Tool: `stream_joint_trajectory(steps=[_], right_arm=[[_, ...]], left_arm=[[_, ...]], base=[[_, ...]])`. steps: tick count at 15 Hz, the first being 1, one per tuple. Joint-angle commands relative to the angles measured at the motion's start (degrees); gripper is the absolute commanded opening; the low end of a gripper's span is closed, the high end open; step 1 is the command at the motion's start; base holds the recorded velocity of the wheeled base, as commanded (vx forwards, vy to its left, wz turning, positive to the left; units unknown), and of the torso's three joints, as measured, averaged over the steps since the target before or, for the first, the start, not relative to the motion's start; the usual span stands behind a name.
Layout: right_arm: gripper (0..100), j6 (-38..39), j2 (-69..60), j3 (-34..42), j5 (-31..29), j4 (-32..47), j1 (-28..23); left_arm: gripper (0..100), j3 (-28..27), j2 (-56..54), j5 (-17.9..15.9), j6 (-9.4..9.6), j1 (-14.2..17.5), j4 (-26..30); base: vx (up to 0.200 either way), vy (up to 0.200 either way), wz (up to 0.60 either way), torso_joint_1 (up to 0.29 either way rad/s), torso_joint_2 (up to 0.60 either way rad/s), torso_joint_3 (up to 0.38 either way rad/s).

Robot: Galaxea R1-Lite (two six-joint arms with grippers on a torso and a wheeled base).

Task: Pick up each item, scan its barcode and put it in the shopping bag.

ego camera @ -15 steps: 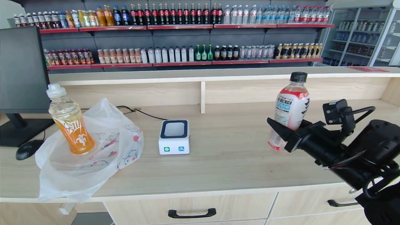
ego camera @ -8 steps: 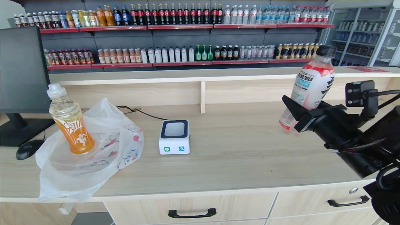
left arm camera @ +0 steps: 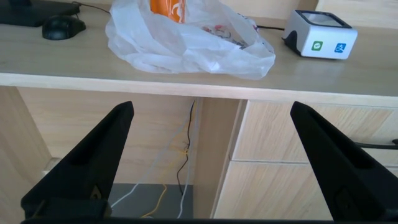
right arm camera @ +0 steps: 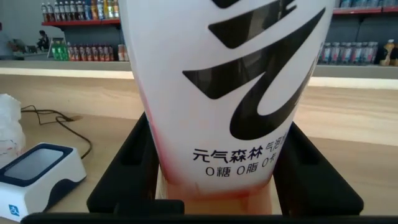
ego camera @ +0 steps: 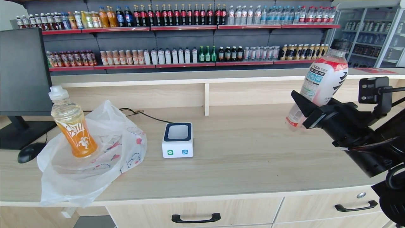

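My right gripper [ego camera: 311, 114] is shut on a white bottle [ego camera: 319, 80] with a red band and black cap, held tilted in the air over the right part of the counter [ego camera: 240, 152]. Up close the white bottle [right arm camera: 227, 93] sits between the black fingers [right arm camera: 127, 168]. The white barcode scanner [ego camera: 177, 139] with a dark blue rim stands mid-counter, well left of the bottle; the scanner [right arm camera: 34, 173] is below and aside of it. An orange drink bottle [ego camera: 72, 126] stands inside the thin plastic shopping bag [ego camera: 95, 158] at the left. My left gripper [left arm camera: 205, 162] is held open in front of the counter.
A monitor [ego camera: 20, 72] and black mouse [ego camera: 30, 152] sit at the far left, with a cable [ego camera: 145, 114] running behind the scanner. A raised wooden ledge [ego camera: 205, 82] borders the counter's back. Drawers with black handles [ego camera: 195, 218] are below.
My right gripper has lifted the white bottle up off the counter and carried it slightly right. The head camera has shifted a little.
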Motion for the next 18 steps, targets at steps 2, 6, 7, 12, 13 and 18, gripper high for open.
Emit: stream_joint_trajectory(steps=[2, 6, 7, 12, 13, 18], right_arm=[[0, 0.3, 0.3, 0.2, 0.1, 0.2, 0.1], [0, 0.5, 1.8, -0.9, 0.1, 0.2, 0.1], [0, 0.5, 2.1, -1.2, 0.1, 0.2, 0.1], [0, 0.5, 2.2, -1.3, 0.1, 0.2, 0.1], [0, 0.5, 2.1, -1.3, 0.1, 0.2, 0.1], [0, 0.5, 1.3, -0.6, 0.1, 0.2, 0.1]], left_arm=[[100, 0.0, 0.0, 0.1, 0.14, 0.0, 0.0], [100, 0.0, 0.0, 0.1, -0.04, 0.0, 0.0], [100, 0.0, 0.0, 0.1, -0.04, 0.0, 0.0], [100, 0.0, 0.0, 0.1, -0.04, 0.0, 0.0], [100, 0.0, 0.0, 0.1, -0.04, -0.1, 0.0], [100, 0.0, 0.0, 0.1, 0.14, -0.1, -0.1]], base=[[0.0, 0.2, 0.0, 0.007, 0.0, 0.005], [0.0, 0.2, 0.0, -0.001, 0.0, -0.001], [0.0, 0.2, 0.0, 0.002, -0.01, 0.002], [0.0, 0.2, 0.0, 0.002, 0.0, 0.002], [0.0, 0.2, 0.0, 0.002, 0.0, 0.002], [0.0, 0.12, 0.0, 0.002, 0.0, 0.001]])
